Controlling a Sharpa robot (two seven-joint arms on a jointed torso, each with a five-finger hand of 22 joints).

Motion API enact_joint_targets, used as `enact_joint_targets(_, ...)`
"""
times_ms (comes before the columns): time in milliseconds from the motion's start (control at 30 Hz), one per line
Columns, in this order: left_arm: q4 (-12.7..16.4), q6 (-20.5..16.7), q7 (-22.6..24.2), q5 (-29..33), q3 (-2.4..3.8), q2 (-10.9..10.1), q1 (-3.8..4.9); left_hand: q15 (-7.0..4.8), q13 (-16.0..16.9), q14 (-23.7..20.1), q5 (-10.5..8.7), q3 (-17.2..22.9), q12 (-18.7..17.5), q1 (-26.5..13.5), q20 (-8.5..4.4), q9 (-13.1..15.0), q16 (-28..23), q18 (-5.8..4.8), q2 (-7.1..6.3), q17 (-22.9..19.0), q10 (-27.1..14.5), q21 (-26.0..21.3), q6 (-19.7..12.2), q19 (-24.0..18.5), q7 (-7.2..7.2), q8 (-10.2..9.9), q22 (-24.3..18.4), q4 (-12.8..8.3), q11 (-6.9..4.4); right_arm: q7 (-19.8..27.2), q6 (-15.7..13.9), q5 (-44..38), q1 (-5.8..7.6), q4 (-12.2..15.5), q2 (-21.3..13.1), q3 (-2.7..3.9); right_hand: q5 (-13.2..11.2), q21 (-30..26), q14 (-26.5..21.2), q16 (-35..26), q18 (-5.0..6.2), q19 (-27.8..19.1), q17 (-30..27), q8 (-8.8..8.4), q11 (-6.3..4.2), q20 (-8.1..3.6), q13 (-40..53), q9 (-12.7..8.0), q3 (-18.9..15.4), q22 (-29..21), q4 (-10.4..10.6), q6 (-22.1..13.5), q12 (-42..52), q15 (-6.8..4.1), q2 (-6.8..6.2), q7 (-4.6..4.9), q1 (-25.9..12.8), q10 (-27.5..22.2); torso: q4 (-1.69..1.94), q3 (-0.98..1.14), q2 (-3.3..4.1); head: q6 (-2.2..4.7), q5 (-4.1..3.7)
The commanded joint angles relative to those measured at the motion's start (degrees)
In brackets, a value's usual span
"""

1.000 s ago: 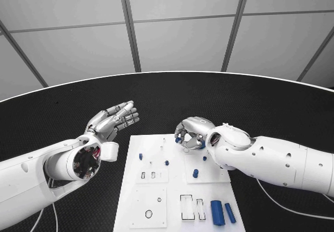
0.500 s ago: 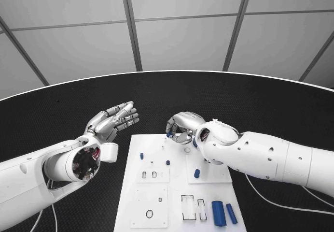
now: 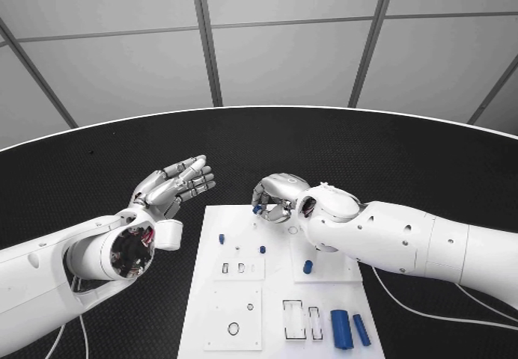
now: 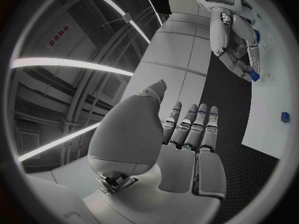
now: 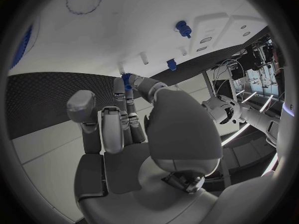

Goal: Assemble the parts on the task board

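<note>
A: Head view; right hand (image 3: pixel 276 200) at far edge of task board (image 3: pixel 276 314), fingers pinched on a small blue part (image 3: pixel 258 210); left hand (image 3: pixel 173 188) spread, holds nothing, well apart.
B: Left wrist view; same pinch?
A: Yes; part (image 4: pixel 255 76) at fingertips; probably light, stiff, slippery; take it by its sides.
B: Right wrist view?
A: Part (image 5: pixel 126 79) between fingertips; board behind.

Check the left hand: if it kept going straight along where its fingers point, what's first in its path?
Likely the table top. The left hand is open, raised beside the task board, fingers aimed down and away over bare black table. The right hand sits off that line, though depth is unclear.
</note>
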Motion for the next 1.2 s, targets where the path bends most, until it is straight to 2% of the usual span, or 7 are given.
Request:
enact_joint_targets(33, 0.01, 0.01, 0.0, 0.0, 0.0, 0.0, 0.04, 0.03, -0.1, -0.46, -0.3, 0.29, -0.29, 0.34, -0.06, -0.08, -0.21, 0.54, -0.17, -0.06, -0.46, 0.21, -0.43, -0.06, 6.73, -0.38, -0.09, -0.08, 0.05, -0.08, 0.22, 0.0, 0.0, -0.21, 0.12, 0.0, 0.34, 0.19, 3.71, 0.06, -0.45, -0.01, 2.16, 1.72, 0.13, -0.42, 0.08, 3.5, -0.2, -0.02, -0.21, 0.43, -0.08, -0.45, -0.31, -0.21, -0.48, -0.06, 0.16, -0.04, 0.1, -0.07, 0.02)
enact_joint_targets(533, -0.09, 0.05, -0.04, 0.0, 0.0, -0.05, 0.12, 0.03, -0.1, -0.46, -0.3, 0.29, -0.29, 0.34, -0.06, -0.08, -0.21, 0.54, -0.17, -0.06, -0.46, 0.21, -0.43, -0.06, 6.73, -0.38, -0.09, -0.08, 0.05, -0.77, 1.05, 0.0, 0.0, -0.45, -0.2, 0.0, 0.37, 0.19, 3.71, 0.06, -0.46, -0.01, 2.14, 1.76, 0.14, -0.41, 0.12, 3.59, -0.26, -0.01, -0.23, 0.39, -0.11, -0.43, -0.4, -0.2, -0.55, -0.09, 0.41, 0.0, 0.24, -0.14, -0.11)
enact_joint_targets(767, -0.11, 0.07, -0.04, 0.0, 0.0, -0.07, 0.12, 0.03, -0.1, -0.46, -0.3, 0.29, -0.29, 0.34, -0.06, -0.08, -0.21, 0.54, -0.17, -0.06, -0.46, 0.21, -0.43, -0.06, 6.73, -0.38, -0.09, -0.08, 0.05, -1.29, 1.06, -1.15, 0.0, -0.39, -0.39, 0.0, 0.39, 0.33, 3.73, 0.13, -0.5, 0.08, 2.25, 1.81, 0.12, -0.41, 0.18, 3.68, -0.27, 0.21, -0.32, 0.39, -0.1, -0.43, -0.46, -0.21, -0.51, -0.06, 0.52, -0.06, 0.32, -0.11, -0.23)
enact_joint_targets(1200, -0.16, 0.08, -0.06, 0.0, 0.0, -0.11, 0.13, 0.05, -0.09, -0.53, -0.32, 0.48, -0.3, 0.47, -0.07, -0.1, -0.27, 0.55, -0.21, -0.09, -0.6, 0.23, -0.41, 0.04, 6.73, -0.45, -0.13, -0.35, 0.06, -1.88, -0.17, -1.7, 0.0, -0.03, -0.75, 0.0, 0.43, 0.46, 3.75, 0.2, -0.54, 0.16, 2.34, 1.93, 0.08, -0.41, 0.29, 3.84, -0.27, 0.43, -0.45, 0.44, -0.05, -0.44, -0.5, -0.22, -0.44, 0.06, 0.68, -0.08, 0.43, -0.03, -0.43)
